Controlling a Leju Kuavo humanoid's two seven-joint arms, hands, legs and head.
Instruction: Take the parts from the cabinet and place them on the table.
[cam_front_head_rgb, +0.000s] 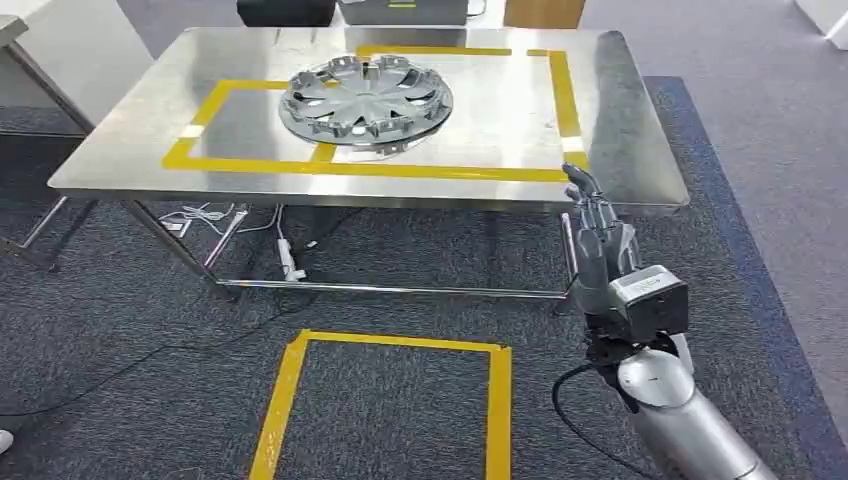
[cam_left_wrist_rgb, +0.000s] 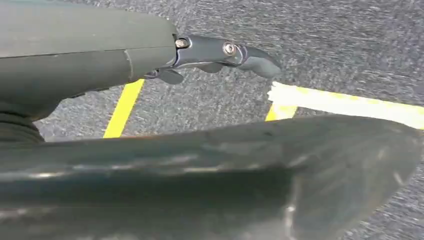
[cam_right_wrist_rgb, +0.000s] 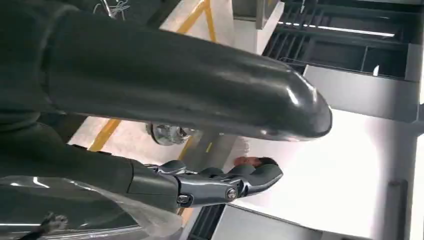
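Light: bright, even, from overhead.
Glare: pale sheen across the steel table (cam_front_head_rgb: 620, 120); right wrist view's background blown out white.
Shadow: soft, under the table.
Focus: head view sharp; wrist views' near grey covers blurred.

Nothing readable in any of these, honestly. There was a small grey marking on the box-shaped wrist cover (cam_front_head_rgb: 648, 290) behind the right robot hand (cam_front_head_rgb: 598, 232), but it was too small and blurry to make out any letters.
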